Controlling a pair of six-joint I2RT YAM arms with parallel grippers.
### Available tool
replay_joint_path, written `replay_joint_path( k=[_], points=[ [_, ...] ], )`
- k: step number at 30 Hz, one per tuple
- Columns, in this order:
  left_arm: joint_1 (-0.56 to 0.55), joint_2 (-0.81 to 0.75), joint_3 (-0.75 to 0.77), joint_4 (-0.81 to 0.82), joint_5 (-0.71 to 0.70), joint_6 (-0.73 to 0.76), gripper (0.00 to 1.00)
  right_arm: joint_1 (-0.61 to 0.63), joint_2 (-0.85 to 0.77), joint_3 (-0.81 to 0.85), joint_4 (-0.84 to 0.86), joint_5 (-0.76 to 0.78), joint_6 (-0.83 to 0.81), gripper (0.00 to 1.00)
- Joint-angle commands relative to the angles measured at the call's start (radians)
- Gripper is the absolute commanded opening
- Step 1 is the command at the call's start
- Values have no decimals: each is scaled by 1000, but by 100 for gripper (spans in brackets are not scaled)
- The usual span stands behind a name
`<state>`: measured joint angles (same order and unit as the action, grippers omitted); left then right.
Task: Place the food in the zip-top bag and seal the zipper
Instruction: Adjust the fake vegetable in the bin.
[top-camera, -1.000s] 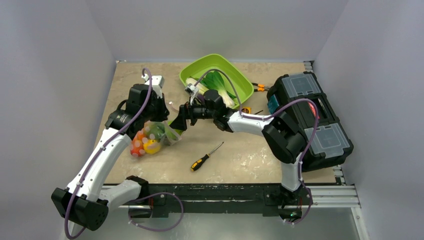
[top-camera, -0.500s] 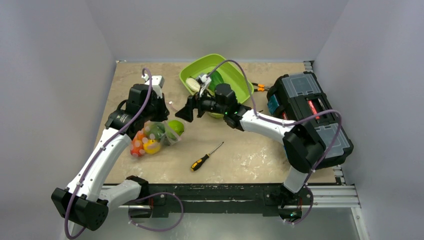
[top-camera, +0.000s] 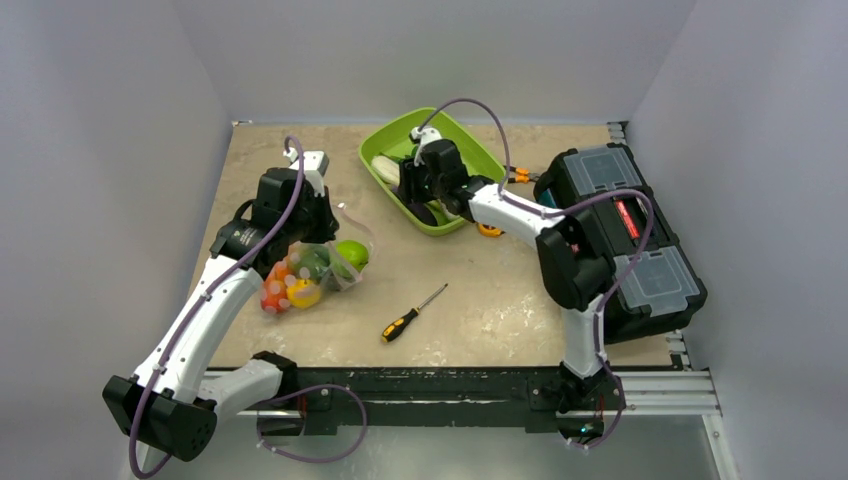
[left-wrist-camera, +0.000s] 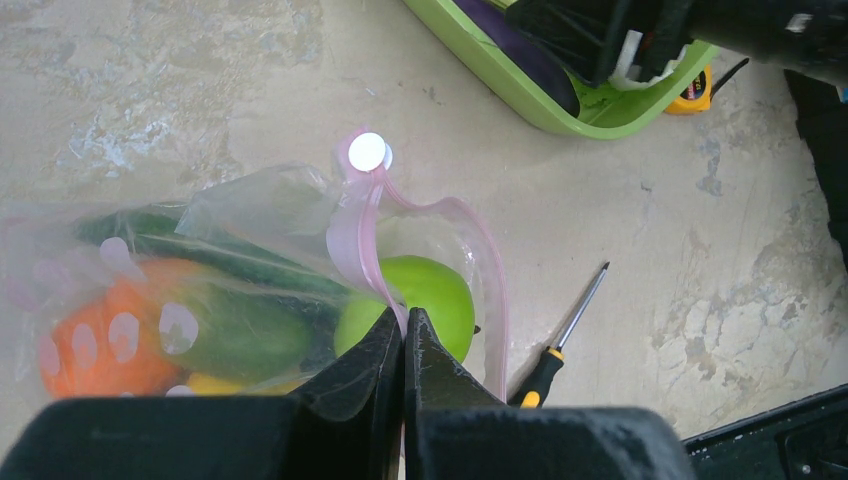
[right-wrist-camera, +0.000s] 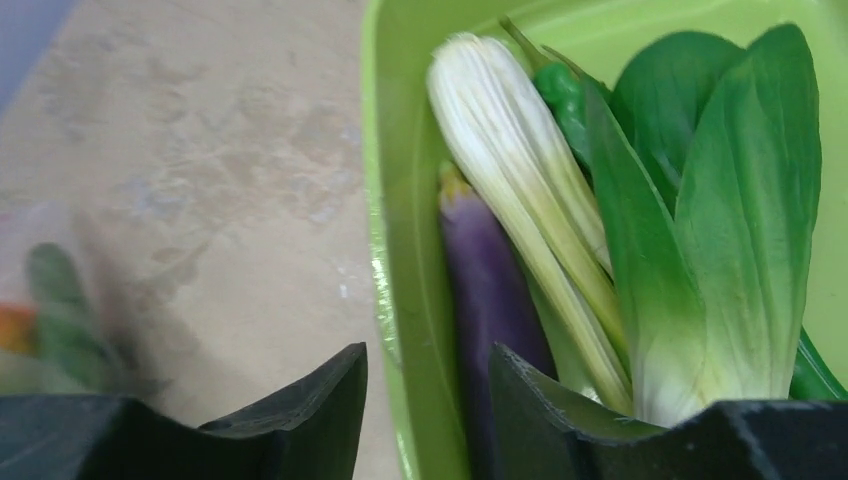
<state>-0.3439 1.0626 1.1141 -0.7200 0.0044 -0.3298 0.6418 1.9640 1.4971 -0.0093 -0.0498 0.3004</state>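
Zip-top bag (left-wrist-camera: 250, 210): clear, crinkly plastic film; zipper (left-wrist-camera: 352, 240) pinkish, smooth strip.
Green apple (left-wrist-camera: 435, 300): glossy.
Tray (right-wrist-camera: 385, 150): smooth lime plastic.
Table (left-wrist-camera: 150, 90): matt, mottled, stone-like.
Screwdriver (left-wrist-camera: 565, 340): metal shaft.

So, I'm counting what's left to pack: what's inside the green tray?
The green tray holds a purple eggplant, a bunch of pale celery-like stalks, a white-stalked leafy green and green peppers. The leaves and the right hand hide whatever lies beneath.

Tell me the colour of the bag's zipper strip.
The zipper is pale pink, clearest in the left wrist view.
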Motion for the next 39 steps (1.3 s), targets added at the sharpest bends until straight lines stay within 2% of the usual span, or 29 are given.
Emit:
replay_joint_path(
  k=[1,6,13,19,22,28,30,33,39],
  points=[
    [-6,-16,3,46,13,0,0,6,88,139,-125,153,-106,45],
    [-6,-16,3,44,7,2,0,-9,232,297,-202,290,-165,27],
    [-6,-12,3,45,12,2,0,-77,351,438,-269,408,-195,26],
    [-6,-9,3,46,15,2,0,-104,322,426,-236,418,-237,29],
    [-6,-3,3,45,17,2,0,-109,325,432,-222,412,-250,35],
    [-5,8,4,46,20,2,0,-128,416,541,-259,421,-279,37],
    [-6,12,4,45,19,2,0,-136,443,577,-295,338,-255,37],
    [-6,17,4,45,19,3,0,-139,439,570,-316,116,-162,40],
    [-6,32,7,42,19,3,0,-139,361,393,-140,-382,100,40]
  ],
)
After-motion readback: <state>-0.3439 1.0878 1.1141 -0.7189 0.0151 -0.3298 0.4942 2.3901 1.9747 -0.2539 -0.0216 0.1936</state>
